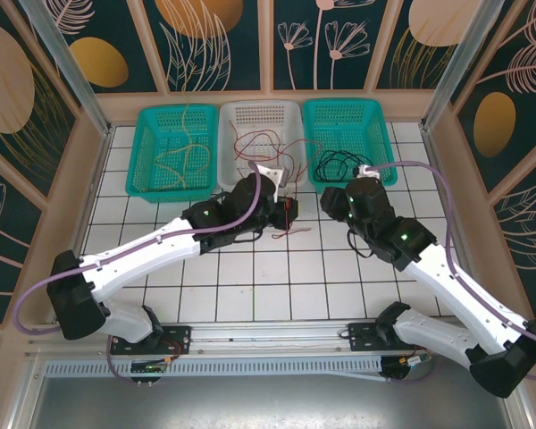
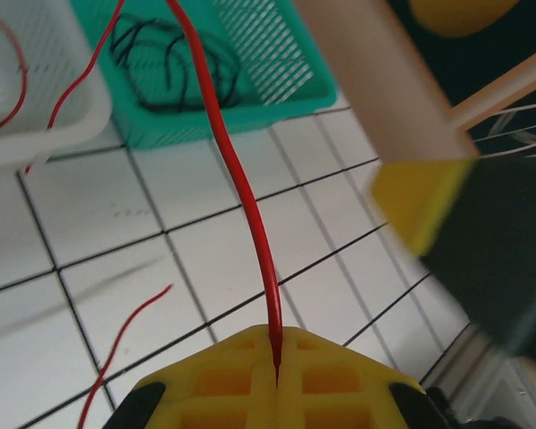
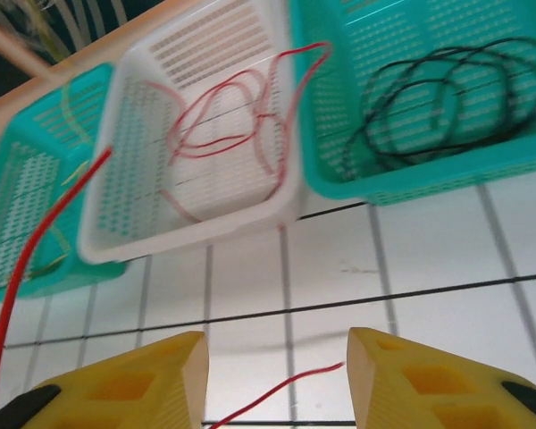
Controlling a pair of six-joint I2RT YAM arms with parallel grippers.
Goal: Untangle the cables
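Red cable (image 2: 250, 206) runs straight away from the clamping left claw (image 2: 275, 357) toward the baskets (image 2: 286, 85); right claw (image 3: 277, 375) gapes.

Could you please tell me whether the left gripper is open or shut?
Shut: the left gripper has its yellow fingers pressed together, pinching the red cable between them.

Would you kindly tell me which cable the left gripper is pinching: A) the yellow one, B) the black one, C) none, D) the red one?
D: in the left wrist view the red cable runs down into the seam where the left gripper is shut on it.
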